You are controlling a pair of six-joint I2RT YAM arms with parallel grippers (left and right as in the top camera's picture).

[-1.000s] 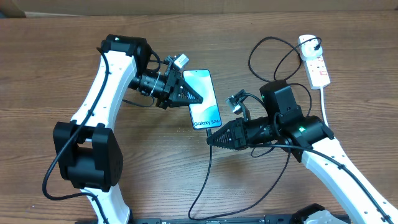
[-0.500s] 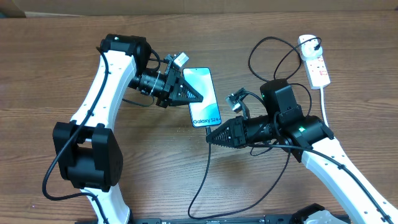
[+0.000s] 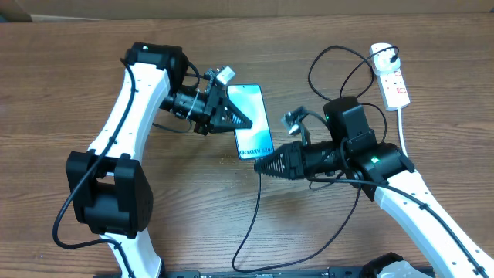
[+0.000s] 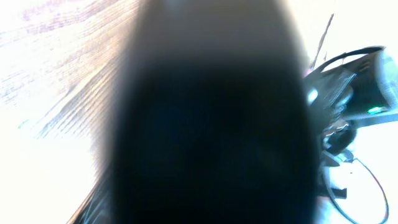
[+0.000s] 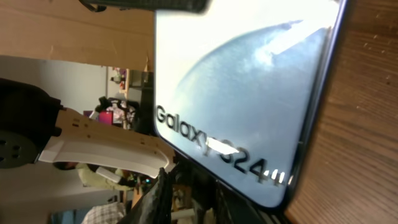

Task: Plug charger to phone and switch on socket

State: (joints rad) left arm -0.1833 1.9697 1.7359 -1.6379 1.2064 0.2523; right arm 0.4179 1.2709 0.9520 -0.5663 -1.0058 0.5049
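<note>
The left claw (image 3: pixel 245 122), fingers together, is holding the lit phone (image 3: pixel 257 104) above the counter (image 3: pixel 62 93), while the right claw (image 3: pixel 260 166), its gap impossible to judge, is sitting at the phone's near edge, where the black charger (image 3: pixel 251 224) is trailing nearward, and the socket (image 3: pixel 394 81) is lying far right.

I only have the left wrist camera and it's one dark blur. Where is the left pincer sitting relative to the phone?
Observer: From overhead, the left pincer is shut, and its tip holds the phone near one long edge.
Operator: And the other arm?
Observer: The right pincer points at the phone's short edge with the Galaxy text. The charger trails from there toward the near side.
Operator: Where's the socket?
Observer: The socket lies at the far right, apart from both arms, with a plug in its far end.
</note>
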